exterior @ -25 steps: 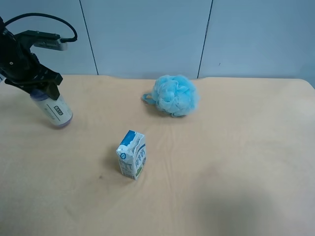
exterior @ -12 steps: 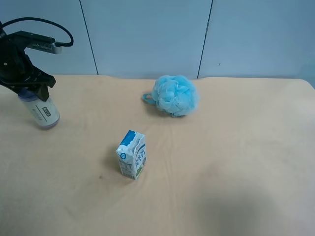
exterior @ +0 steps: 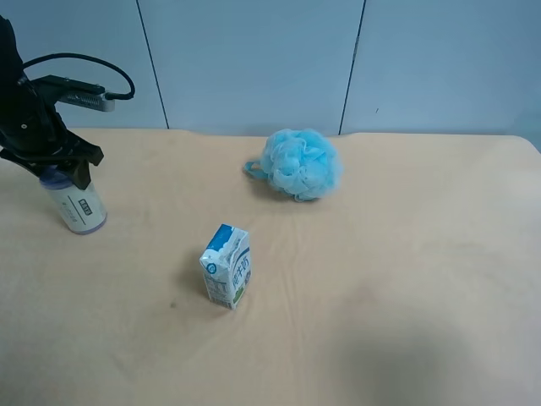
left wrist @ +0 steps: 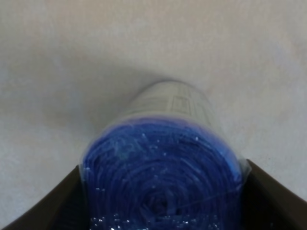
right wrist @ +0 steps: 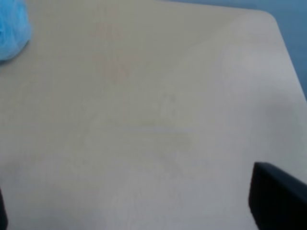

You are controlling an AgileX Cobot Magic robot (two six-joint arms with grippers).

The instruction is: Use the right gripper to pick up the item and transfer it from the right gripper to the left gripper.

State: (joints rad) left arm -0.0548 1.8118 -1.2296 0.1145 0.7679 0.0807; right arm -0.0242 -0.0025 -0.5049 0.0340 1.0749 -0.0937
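Left wrist view looks down the length of the item (left wrist: 163,177): its crinkled blue-purple end fills the space between the two dark fingers (left wrist: 268,201) of the left claw (left wrist: 163,211), which presses on it from both sides. Its pale printed label shows beyond, above the counter (left wrist: 57,57).

From the exterior high camera, that same left claw (exterior: 59,165) is at the view's far left, on a black arm with a grey piece and a looping cable, clenched on the top end of the item (exterior: 78,203). The item stands nearly upright, a little tilted, its lower end at or just above the counter (exterior: 380,296); contact cannot be told.

Only a dark corner of the right claw (right wrist: 278,196) shows in the right wrist view, but it is spread open.

One beige counter carries three things: one item, one blue-white milk carton (exterior: 226,266) standing near the middle, and one fluffy blue sponge (exterior: 297,164) toward the back. Pale blue wall panels with dark seams rise behind.
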